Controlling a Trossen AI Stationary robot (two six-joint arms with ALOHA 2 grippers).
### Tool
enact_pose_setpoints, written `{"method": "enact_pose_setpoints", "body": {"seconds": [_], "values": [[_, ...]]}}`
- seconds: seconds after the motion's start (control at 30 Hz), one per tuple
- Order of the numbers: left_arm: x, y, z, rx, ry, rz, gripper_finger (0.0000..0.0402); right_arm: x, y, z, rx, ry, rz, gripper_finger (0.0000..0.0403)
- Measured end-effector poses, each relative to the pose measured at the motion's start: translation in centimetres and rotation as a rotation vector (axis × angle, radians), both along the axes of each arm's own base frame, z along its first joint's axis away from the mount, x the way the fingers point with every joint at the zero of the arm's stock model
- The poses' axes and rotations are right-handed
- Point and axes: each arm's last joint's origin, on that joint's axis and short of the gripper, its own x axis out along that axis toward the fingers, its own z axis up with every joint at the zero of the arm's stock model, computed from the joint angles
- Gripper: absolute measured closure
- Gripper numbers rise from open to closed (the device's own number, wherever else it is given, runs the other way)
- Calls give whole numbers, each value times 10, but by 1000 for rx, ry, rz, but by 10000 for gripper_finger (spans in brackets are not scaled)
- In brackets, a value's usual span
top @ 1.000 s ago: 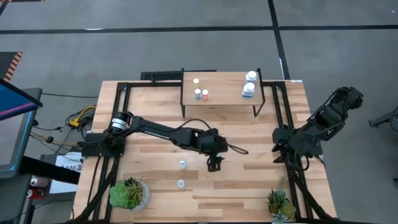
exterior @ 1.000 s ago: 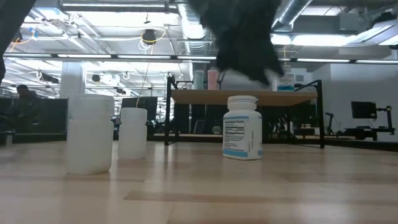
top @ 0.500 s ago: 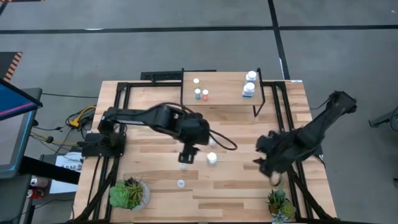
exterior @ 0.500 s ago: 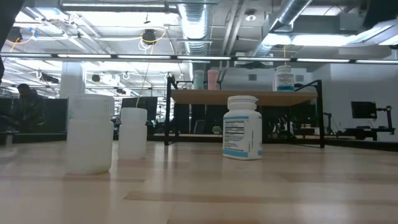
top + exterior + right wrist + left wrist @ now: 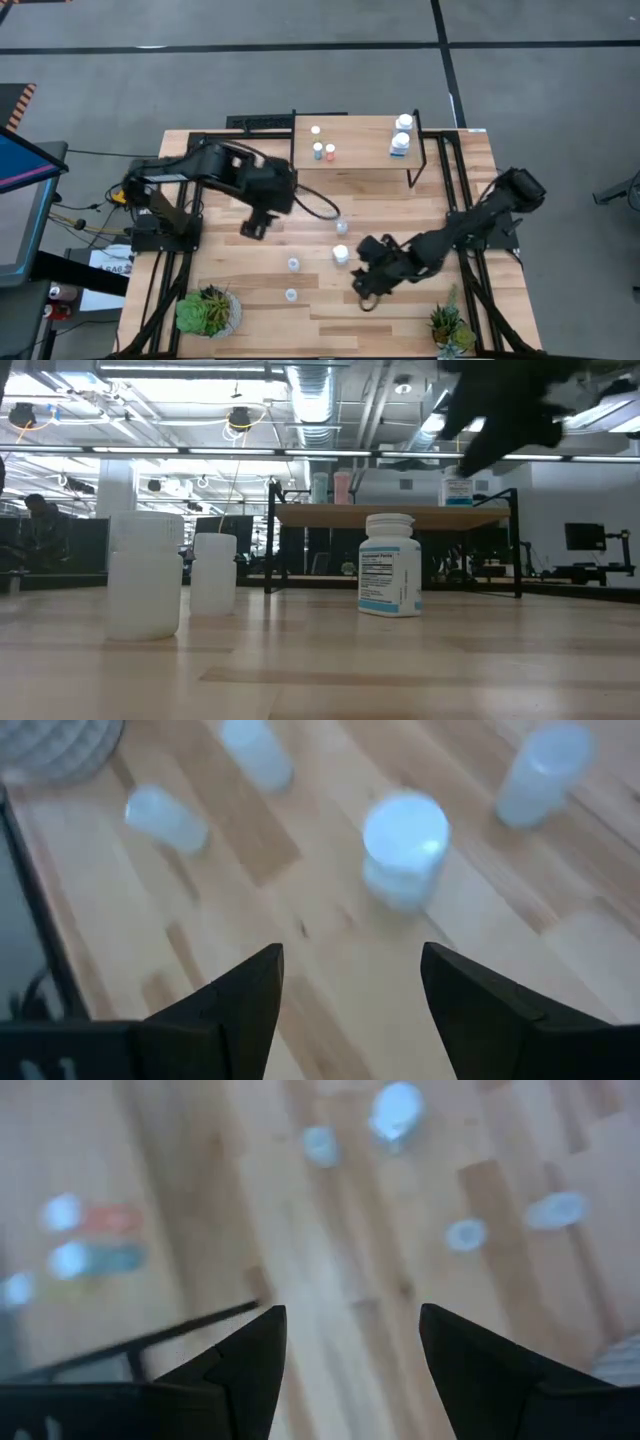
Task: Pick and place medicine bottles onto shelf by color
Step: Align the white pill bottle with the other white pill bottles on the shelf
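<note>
Wooden table [image 5: 260, 300], right claw [image 5: 362, 289] spread and empty just beside a white-capped bottle [image 5: 341, 254], left claw [image 5: 252, 226] spread, well apart from the bottles

Light wood-plank table [image 5: 250, 300], black metal-legged wooden shelf [image 5: 355, 160], plastic-looking bottles [image 5: 390, 565]

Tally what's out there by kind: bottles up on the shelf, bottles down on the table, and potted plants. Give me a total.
Shelf bottles: 5
Table bottles: 4
Potted plants: 2
Total: 11
</note>
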Motion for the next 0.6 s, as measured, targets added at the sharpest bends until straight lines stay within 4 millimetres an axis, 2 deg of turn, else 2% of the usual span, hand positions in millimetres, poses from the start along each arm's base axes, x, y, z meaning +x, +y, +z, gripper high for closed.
{"method": "enact_pose_setpoints", "body": {"seconds": [0.13,0.27,0.43,0.6], "values": [[-26,24,18,38,-103,72,185,27,-5,-13,2,38,-77,143],[-47,40,31,-7,-180,90,185,45,-9,-15,36,62,-131,143],[-64,46,41,-18,-233,113,185,43,-18,-4,41,124,-200,146],[-65,45,41,-37,-232,85,185,41,-26,1,36,183,-270,156]]}}
